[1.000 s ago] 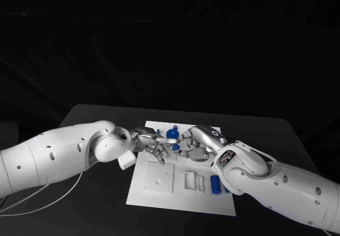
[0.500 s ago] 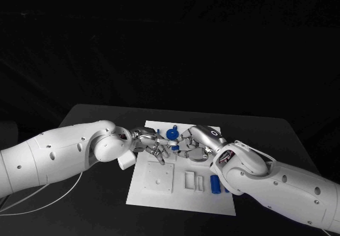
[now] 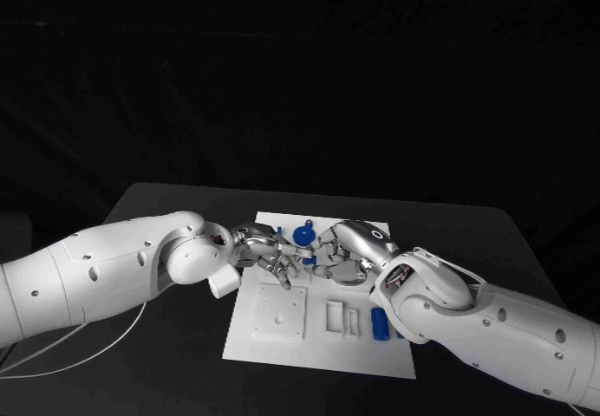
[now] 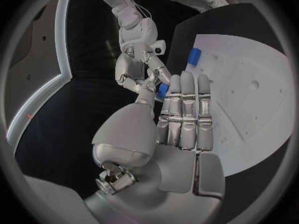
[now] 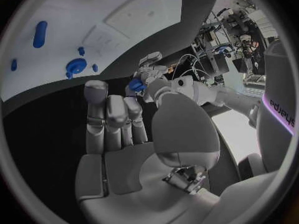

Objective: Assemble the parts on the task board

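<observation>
Both arms meet over the far half of the white task board, which lies on the black worktop. The left robot hand and the right robot hand face each other fingertip to fingertip, and a small blue part sits between them, above the board. In the left wrist view that blue part is pinched at the fingertips of both hands; which one bears it I cannot tell, so I judge this a handover or a two-handed regrasp. A round blue knob-like part stands on the board just behind the hands, and a blue cylindrical part lies near the board's front right, beside a white slotted block. The next move calls for one hand letting go cleanly while the other keeps the piece square for seating in the board. The right wrist view shows lettering on the arm reading roughly "sharpa"
</observation>
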